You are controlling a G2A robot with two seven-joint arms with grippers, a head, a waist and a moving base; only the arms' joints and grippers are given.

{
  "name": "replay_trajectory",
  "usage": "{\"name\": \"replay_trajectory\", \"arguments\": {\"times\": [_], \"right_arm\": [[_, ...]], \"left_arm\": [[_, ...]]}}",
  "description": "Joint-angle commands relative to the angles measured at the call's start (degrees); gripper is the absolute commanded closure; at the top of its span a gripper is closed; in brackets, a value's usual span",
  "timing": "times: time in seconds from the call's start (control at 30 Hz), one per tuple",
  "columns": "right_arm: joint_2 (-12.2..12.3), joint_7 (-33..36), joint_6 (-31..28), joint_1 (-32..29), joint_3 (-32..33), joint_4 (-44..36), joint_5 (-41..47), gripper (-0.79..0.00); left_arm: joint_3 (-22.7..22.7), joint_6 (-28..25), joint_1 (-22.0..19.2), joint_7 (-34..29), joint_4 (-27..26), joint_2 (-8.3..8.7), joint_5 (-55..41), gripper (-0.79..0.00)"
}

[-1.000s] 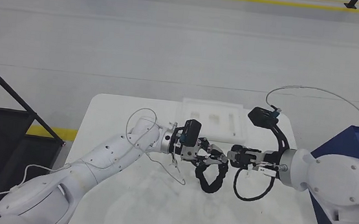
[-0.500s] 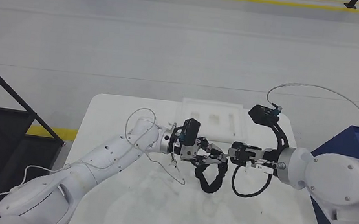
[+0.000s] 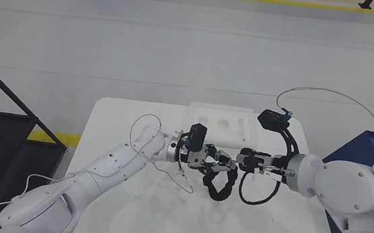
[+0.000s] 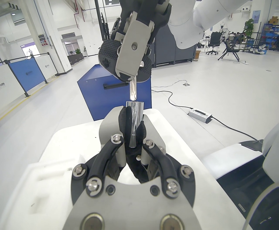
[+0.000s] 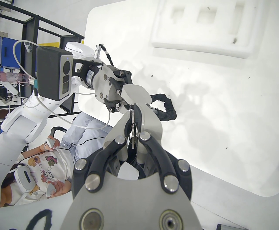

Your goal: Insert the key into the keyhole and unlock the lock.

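Left gripper [image 4: 130, 125] clamps the lock [image 4: 135, 109] — right gripper [image 4: 132, 76] pinches the key [image 4: 133, 92], tip at lock's end.

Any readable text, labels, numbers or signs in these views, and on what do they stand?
key: no print on it.
lock: no print on the part that shows.
barrier panels in the room behind: small marks, too small or cut off to read.
Nothing else can be read.
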Motion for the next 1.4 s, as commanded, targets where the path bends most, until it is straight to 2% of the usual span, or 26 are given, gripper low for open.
{"name": "replay_trajectory", "arguments": {"times": [0.0,0.77,1.37], "right_arm": [[-0.01,-0.07,0.07,-0.01,-0.02,0.08,0.05,0.000],[-0.19,0.64,-0.63,1.91,-2.45,1.85,0.41,0.000],[0.36,0.15,-0.15,6.85,-8.97,2.60,-2.08,0.000]], "left_arm": [[0.05,-0.03,-0.03,-0.03,0.10,-0.04,-0.14,0.000],[0.63,0.17,-0.66,0.17,0.99,-0.22,0.09,0.000],[1.05,-0.39,-1.93,-0.39,1.01,-0.32,1.50,0.000]]}}
